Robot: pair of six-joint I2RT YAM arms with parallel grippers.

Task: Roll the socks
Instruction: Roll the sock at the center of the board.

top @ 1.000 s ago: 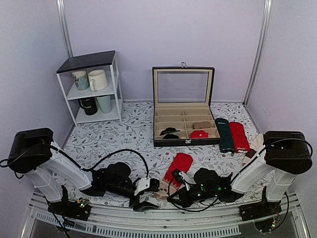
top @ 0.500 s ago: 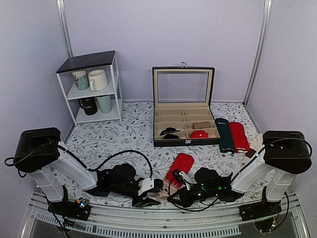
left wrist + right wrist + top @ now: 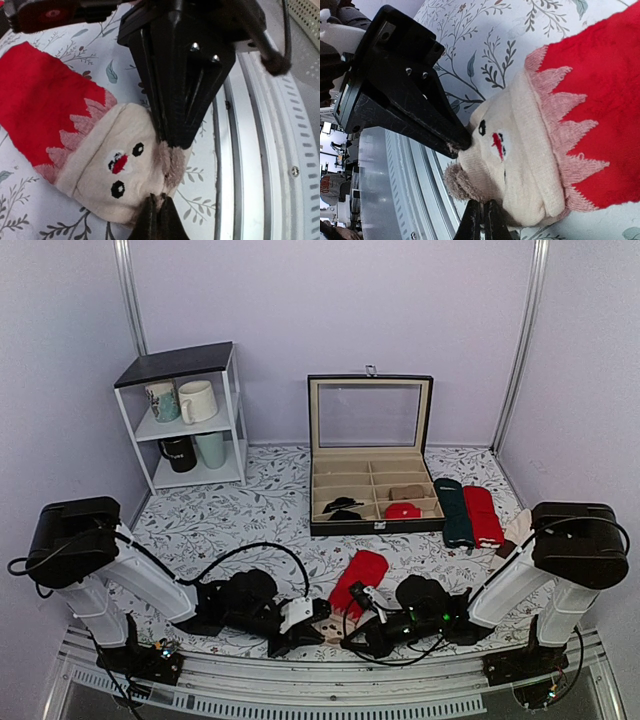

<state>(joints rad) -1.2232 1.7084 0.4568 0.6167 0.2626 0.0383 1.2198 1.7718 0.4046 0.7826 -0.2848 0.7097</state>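
Observation:
The socks lie near the table's front edge, bright red, with a beige end that carries a small face. The left wrist view shows the socks running away to the upper left. My left gripper is shut on the beige edge beside a fuzzy pompom. My right gripper is shut on the same beige end from the other side. In the top view the left gripper and right gripper meet low over that end.
An open black display case stands behind the socks. A dark green sock and a plain red sock lie to its right. A white shelf with mugs is at the back left. The metal front rail runs just below the grippers.
My left gripper has shut on the beige end. The right gripper has stayed shut on the socks, almost still.

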